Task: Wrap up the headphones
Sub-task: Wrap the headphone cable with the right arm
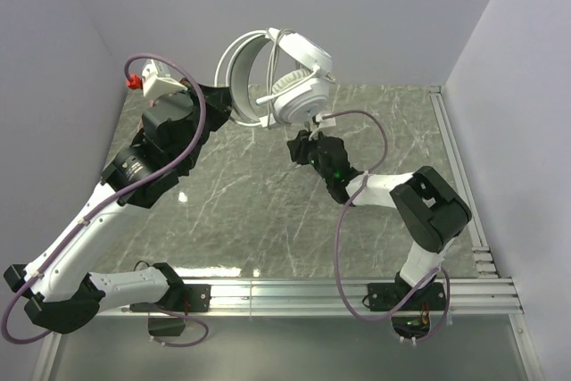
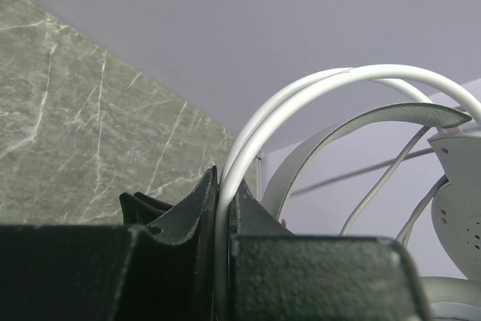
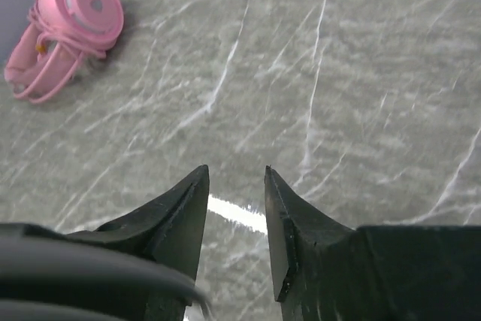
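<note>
The white headphones (image 1: 299,86) hang in the air above the back of the table. My left gripper (image 1: 227,106) is shut on their thin double headband (image 2: 301,103), which runs straight between the jaws of the left gripper (image 2: 223,186). An ear cup (image 2: 458,216) and thin cords hang to the right. My right gripper (image 1: 306,138) sits just below the white ear cup; the right gripper (image 3: 237,174) is open, with only marble showing between its fingers. The pink headphones (image 3: 71,24), cable bundled around them, lie on the table; the top view hides them.
The grey marble table (image 1: 232,202) is closed in by lilac walls at the left, back and right (image 1: 500,51). A metal rail (image 1: 357,292) runs along the near edge. A blurred dark cord (image 3: 98,276) crosses close in front of the right wrist camera.
</note>
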`<state>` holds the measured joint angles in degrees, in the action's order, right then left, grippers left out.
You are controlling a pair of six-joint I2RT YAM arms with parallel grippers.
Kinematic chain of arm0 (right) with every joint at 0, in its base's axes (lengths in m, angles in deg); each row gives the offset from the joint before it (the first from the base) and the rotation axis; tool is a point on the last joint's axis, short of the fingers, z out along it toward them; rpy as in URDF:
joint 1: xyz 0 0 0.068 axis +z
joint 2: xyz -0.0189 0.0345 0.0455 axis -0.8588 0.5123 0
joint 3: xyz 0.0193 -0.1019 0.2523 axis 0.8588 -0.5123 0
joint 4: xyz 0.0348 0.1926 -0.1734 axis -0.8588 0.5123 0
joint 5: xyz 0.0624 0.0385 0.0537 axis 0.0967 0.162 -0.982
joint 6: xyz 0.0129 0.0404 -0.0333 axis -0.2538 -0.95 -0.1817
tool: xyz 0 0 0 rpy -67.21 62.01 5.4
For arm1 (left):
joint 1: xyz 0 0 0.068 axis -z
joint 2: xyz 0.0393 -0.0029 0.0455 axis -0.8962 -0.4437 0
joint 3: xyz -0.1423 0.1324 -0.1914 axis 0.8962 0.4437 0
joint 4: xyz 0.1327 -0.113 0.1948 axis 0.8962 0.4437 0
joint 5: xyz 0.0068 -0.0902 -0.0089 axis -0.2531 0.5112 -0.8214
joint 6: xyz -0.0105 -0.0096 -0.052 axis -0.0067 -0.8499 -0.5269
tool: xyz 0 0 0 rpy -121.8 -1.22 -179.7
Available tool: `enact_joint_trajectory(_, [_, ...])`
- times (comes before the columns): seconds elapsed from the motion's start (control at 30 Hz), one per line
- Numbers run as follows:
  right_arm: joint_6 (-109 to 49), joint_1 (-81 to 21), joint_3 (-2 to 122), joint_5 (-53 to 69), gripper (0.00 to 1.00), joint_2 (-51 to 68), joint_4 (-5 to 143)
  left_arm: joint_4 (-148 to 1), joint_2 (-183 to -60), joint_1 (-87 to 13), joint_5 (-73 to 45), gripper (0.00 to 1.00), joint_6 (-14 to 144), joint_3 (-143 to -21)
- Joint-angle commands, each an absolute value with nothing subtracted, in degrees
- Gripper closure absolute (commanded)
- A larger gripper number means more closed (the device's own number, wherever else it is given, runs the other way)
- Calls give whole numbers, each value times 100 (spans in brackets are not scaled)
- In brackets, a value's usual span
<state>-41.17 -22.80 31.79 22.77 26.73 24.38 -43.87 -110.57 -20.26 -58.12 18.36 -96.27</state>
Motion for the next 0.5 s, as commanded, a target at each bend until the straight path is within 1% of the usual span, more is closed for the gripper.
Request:
enact_joint_trajectory(0.0, [-4406, -2262, 3008, 2078, 59, 2325, 2122, -5006, -10861, -1998, -5715, 100, 1562, -9904])
enact_joint_trajectory(0.03, [-4432, -2262, 2990, 2008, 60, 2282, 2174, -5006, -10879, -1989, -5724, 100, 1562, -9922])
enact_joint_trajectory(0.07, [-4441, -2245, 2973, 2007, 65, 2255, 2192, -5006, -10887, -1989, -5733, 100, 1562, -9922])
enact_joint_trajectory(0.13, [-4477, -2201, 2859, 2007, 67, 2176, 2175, -5006, -10896, -1998, -5742, 100, 1562, -9913])
enact_joint_trajectory(0.17, [-4485, -2201, 2815, 1998, 72, 2132, 2157, -5015, -10896, -1998, -5742, 100, 1562, -9922])
enact_joint_trajectory(0.2, [-4555, -2192, 2745, 1963, 74, 2088, 2131, -5006, -10905, -1998, -5742, 100, 1554, -9904])
enact_joint_trajectory(0.23, [-4573, -2192, 2718, 1963, 74, 2062, 2122, -5015, -10905, -1998, -5742, 100, 1554, -9904])
enact_joint_trajectory(0.37, [-4670, -2183, 2621, 1709, 84, 1948, 2104, -5015, -10931, -1998, -5724, 100, 1554, -9904])
enact_joint_trajectory(0.43, [-4758, -2157, 2560, 1621, 84, 1869, 2113, -5024, -10949, -1998, -5742, 100, 1571, -9904])
enact_joint_trajectory(0.47, [-4767, -2148, 2551, 1586, 79, 1842, 2130, -5006, -10958, -1998, -5742, 100, 1571, -9904])
